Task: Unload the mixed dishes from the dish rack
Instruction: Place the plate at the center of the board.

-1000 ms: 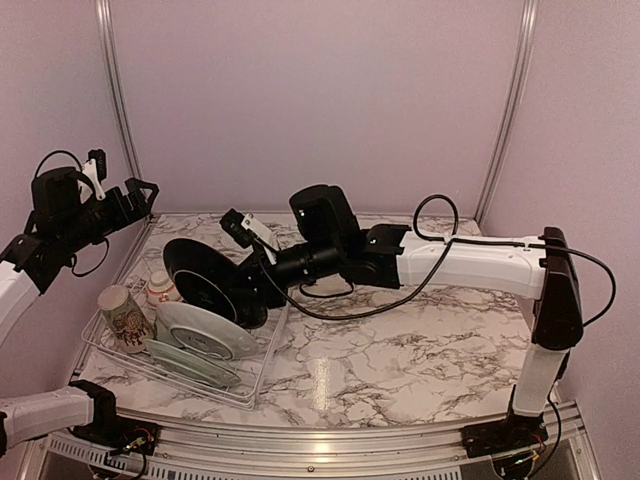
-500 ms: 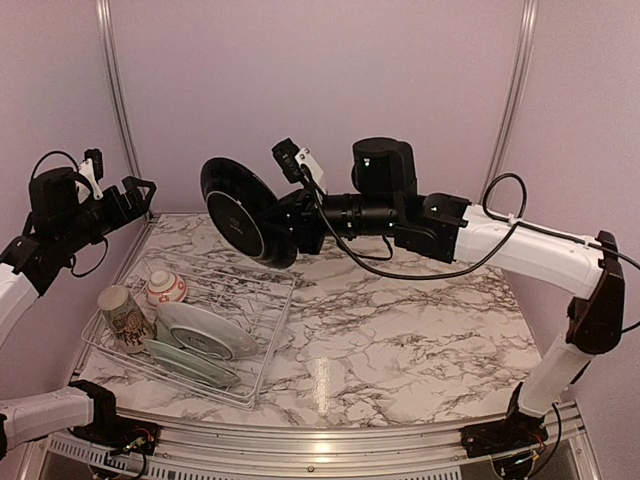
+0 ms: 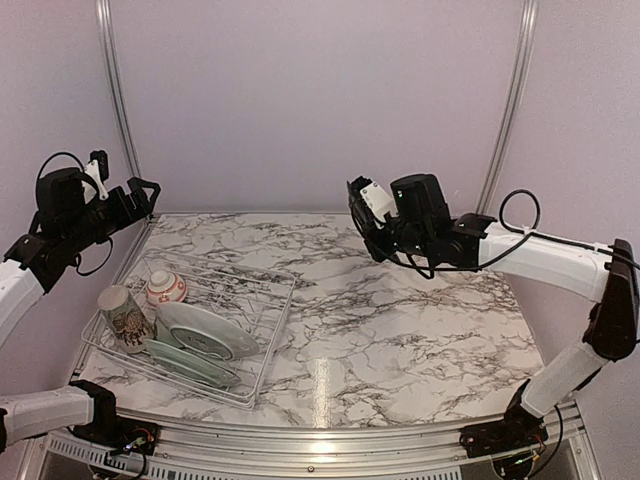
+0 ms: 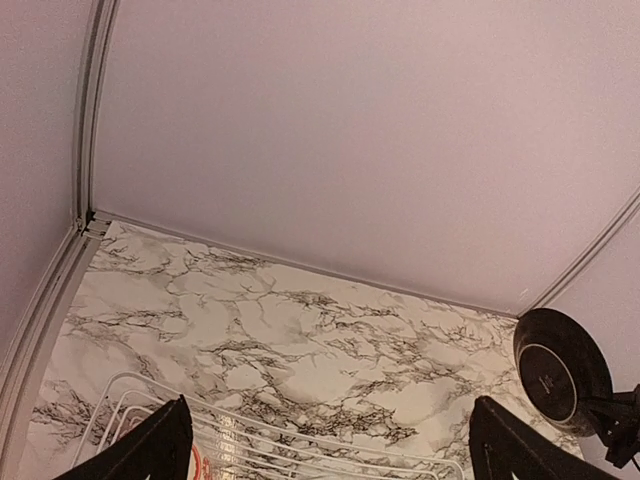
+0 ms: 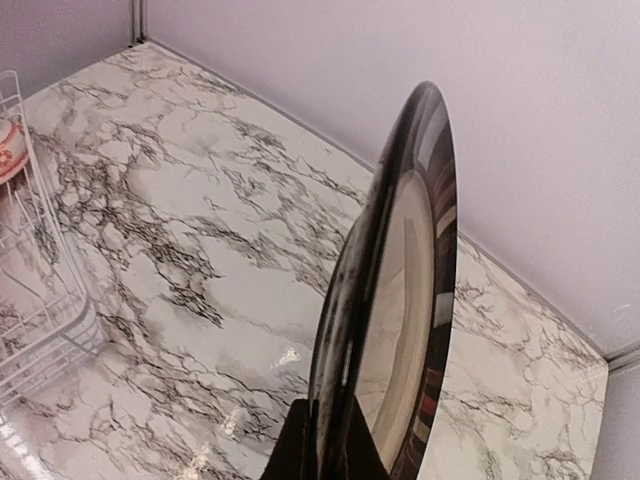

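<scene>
Because the right gripper [image 5: 322, 445] clamps only the rim of the black plate [image 5: 395, 300], held on edge in the air above the table [image 5: 200, 280], well right of the rack [image 3: 277, 340], the plate may swivel or slip out. The left gripper [image 4: 330, 455] hangs spread and empty.
</scene>
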You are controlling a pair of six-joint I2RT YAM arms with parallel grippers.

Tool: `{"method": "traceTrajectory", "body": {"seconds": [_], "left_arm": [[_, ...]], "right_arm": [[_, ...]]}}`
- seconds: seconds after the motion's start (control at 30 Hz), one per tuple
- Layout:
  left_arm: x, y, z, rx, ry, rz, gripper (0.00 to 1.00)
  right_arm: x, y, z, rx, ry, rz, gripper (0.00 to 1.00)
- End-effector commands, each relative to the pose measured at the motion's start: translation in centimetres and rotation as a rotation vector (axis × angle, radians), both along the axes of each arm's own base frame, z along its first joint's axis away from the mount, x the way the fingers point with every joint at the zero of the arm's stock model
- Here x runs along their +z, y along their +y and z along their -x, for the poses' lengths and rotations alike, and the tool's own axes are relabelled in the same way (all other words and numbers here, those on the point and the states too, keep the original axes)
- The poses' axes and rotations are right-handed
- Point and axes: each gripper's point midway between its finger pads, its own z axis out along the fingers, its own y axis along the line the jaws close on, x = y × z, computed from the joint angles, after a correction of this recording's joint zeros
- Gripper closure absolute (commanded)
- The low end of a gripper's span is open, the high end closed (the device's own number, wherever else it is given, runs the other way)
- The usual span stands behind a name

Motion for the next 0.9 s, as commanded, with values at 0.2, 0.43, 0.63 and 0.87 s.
{"method": "traceTrajectory", "body": {"seconds": [0.2,0.43,0.63,0.87], "left_arm": [[-0.2,-0.5,-0.4,-0.027,-0.017,0.025,0.01],[-0.7,-0.8,-0.5,-0.039,-0.004,0.024,0.01],[-1.4,-0.8,-0.3,-0.043,0.008,0.022,0.01],[-2.4,-0.9,-0.3,-0.048,0.026,0.020,0.01]], "right_arm": [[-3.1,-9.3,-6.3,-0.364,-0.133,0.271,1.00],[-7.9,-11.5,-8.6,-0.455,-0.098,0.451,1.00],[-11.8,-12.3,-9.2,-0.462,-0.048,0.535,1.00],[-16.1,-11.9,-8.8,-0.440,0.031,0.577,0.97]]}}
